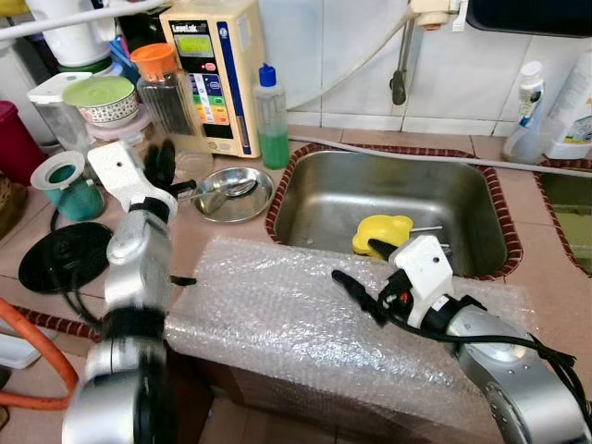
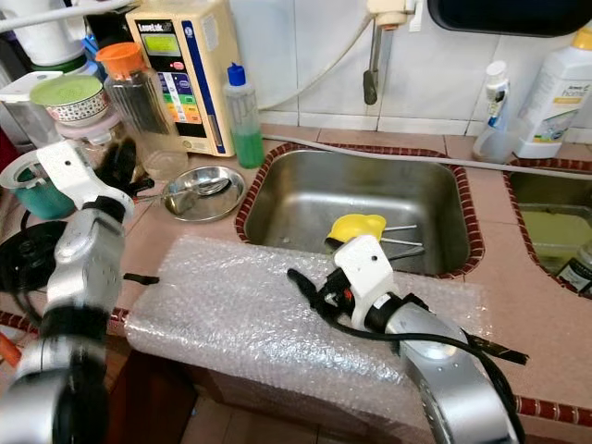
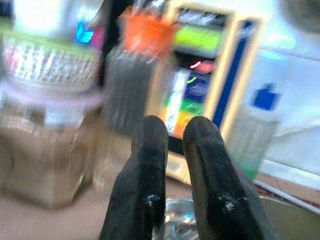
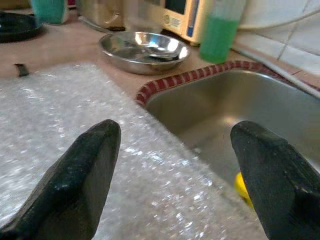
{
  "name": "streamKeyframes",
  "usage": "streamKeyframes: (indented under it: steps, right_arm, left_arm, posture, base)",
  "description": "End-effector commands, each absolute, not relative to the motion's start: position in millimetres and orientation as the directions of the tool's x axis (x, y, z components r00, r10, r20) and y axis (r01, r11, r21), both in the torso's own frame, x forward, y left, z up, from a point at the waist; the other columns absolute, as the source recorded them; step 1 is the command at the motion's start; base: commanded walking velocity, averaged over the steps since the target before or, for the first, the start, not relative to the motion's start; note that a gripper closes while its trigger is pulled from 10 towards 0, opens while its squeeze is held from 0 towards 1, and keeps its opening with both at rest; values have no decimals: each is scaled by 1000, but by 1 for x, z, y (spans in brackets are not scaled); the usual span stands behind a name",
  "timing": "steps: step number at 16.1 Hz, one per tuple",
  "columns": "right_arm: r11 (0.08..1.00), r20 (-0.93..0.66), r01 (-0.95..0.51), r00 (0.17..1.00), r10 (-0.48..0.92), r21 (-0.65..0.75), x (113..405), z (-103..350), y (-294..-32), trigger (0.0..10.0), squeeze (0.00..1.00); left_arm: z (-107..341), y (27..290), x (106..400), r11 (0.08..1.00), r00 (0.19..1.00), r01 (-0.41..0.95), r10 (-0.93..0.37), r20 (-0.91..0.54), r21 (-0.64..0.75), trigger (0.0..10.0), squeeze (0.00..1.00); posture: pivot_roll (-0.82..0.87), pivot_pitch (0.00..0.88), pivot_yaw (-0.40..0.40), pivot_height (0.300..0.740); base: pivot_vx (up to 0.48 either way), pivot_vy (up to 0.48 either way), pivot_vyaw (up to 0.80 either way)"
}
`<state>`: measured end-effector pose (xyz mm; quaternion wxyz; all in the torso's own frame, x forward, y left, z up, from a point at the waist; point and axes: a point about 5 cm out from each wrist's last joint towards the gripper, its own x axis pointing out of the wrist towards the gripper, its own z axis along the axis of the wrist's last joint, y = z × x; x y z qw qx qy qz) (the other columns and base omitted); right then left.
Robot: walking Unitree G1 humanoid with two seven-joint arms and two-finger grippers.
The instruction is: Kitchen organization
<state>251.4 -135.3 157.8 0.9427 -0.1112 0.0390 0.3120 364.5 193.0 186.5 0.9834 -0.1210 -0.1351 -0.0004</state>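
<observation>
Blurred throughout: left wrist view, orange-capped jar and panel machine smeared beyond reading. Half hidden behind right pincer: yellow item in sink. Cut off at lower left frame edge: orange hose.

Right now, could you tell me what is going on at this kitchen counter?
The robot stands at a tiled counter with a steel sink, neither gripper holding anything. Its left gripper, fingers shut, is raised near the orange-capped jar and the steel bowl. Its right gripper is open above the bubble wrap spread along the counter's front edge, beside the sink. A yellow object lies in the sink, and a green liquid bottle stands by the wall.
</observation>
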Motion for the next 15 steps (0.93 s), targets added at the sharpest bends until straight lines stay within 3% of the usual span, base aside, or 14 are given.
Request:
streamKeyframes:
  steps: [1,3,6,11,15]
  right_arm:
    - [816,-93,-542,840,535,-201,258,164,-138,10000,0]
    - [861,-56,-466,883,465,-201,264,168,-145,10000,0]
    - [892,-24,-405,912,409,-201,270,173,-152,10000,0]
    - [926,15,-332,940,340,-178,274,176,-155,10000,0]
    - [929,13,-326,943,333,-178,276,174,-154,10000,0]
  left_arm:
    - [182,181,351,983,961,87,-40,272,-160,10000,1000]
    - [163,163,329,981,957,179,-157,243,-73,10000,1000]
    - [143,153,302,975,960,220,-212,182,-29,10000,1000]
    - [146,162,286,986,973,164,-165,163,21,10000,1000]
    - [147,158,282,985,974,170,-170,149,15,10000,1000]
  posture:
    - [-53,0,117,740]
    - [-45,0,116,740]
    - [-45,0,117,740]
    - [-42,0,116,740]
    - [-36,0,116,740]
  base:
    - [0,0,0]
    - [0,0,0]
    - [0,0,0]
    - [0,0,0]
    - [0,0,-584]
